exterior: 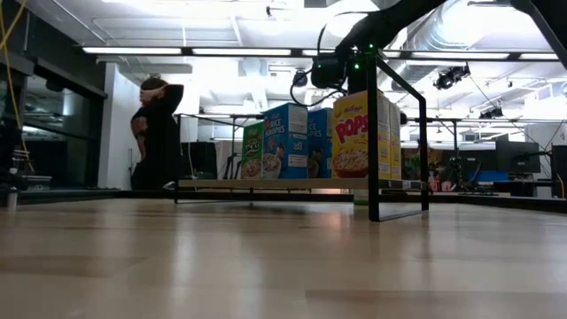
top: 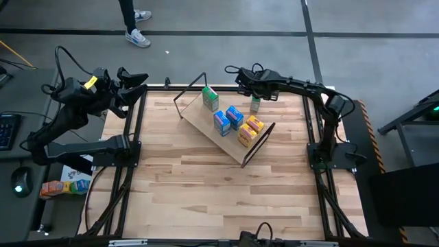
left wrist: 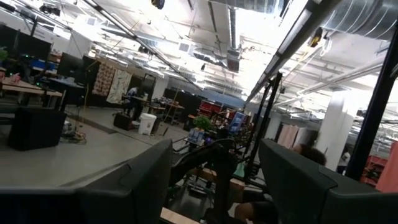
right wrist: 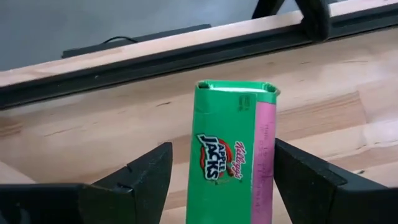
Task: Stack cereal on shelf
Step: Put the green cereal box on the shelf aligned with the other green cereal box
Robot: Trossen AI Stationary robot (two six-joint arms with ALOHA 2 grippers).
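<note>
The shelf (top: 230,145) is a tilted light-wood board on a black wire frame at the table's middle. On it stand several cereal boxes: one green (top: 210,99), two blue (top: 228,119), two yellow (top: 251,130). Another green cereal box (right wrist: 227,155) stands upright on the tabletop beyond the shelf's far right side (top: 255,105). My right gripper (right wrist: 224,148) hangs over it, open and slanting down, one finger on each side of the box, with no touch showing. My left gripper (top: 134,81) waits open and raised at the table's far left corner, with only the room between its fingers (left wrist: 214,180).
A black frame rail (right wrist: 155,59) runs along the table's far edge just behind the green box. The shelf's wire frame (exterior: 372,142) stands close by. A person (exterior: 159,133) stands on the floor beyond the far edge. The tabletop's near half (top: 219,199) is bare wood.
</note>
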